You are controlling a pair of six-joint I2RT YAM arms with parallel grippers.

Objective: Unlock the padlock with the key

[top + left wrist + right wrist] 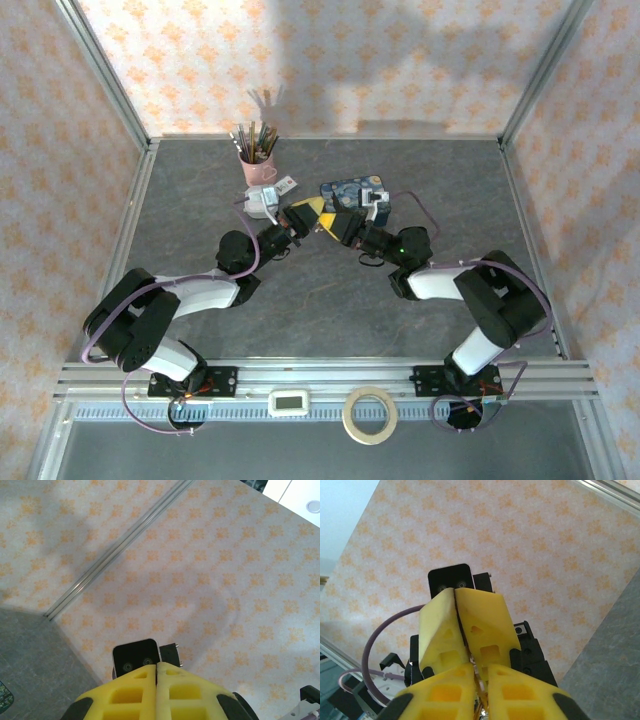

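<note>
Where the two arms meet over the middle of the table [200,210], two claws come together nearly tip to tip. The left claw [156,667] is shut tight, with nothing to be seen in its grip, raised off the table with the wall behind it. The right claw [480,668] is closed to a narrow seam, its tips close against the left claw's yellow fingers. A thin glinting sliver [479,677] shows in that seam; whether it is the key I cannot tell.

Seen from above, with the claws as the centre, one blue painted box [345,188] lies at one o'clock. One pink cup [257,170] of pencils stands at eleven, with one white tag [287,185] just beside it. At six o'clock, on the metal rail, lie one roll of tape [348,415] and one small white gadget [292,402].

The tabletop is dark grey and mottled like stone. The walls [350,60] are pale pink with orange flower prints, framed by aluminium posts.
</note>
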